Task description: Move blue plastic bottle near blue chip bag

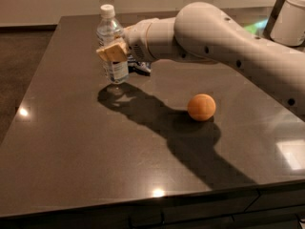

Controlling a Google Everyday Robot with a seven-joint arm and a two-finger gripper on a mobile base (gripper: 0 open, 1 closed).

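item 1: small clear plastic water bottle with white screw cap and pale blue label [109,31]. upright, just left of the bag as i stand facing it, close but not plainly touching. its base looks a touch above the tabletop, shadow directly beneath; i cannot say for sure it is off the surface.

item 2: small dark blue wrinkled foil chip bag [142,69]. the landmark for this list. only a sliver shows under the robot's wrist.

item 3: cream 2-finger gripper with tan pads [114,54]. left of the bag, clamped around the bottle's middle, 1 pad across the label.

item 4: round orange fruit [201,107]. well apart from the bag, right of it and nearer me.

item 5: dark polished tabletop [71,151], under the bag.

status: by my reckoning the carry is nearly complete, the bottle already beside the bag. remaining: set down, release, withdraw.
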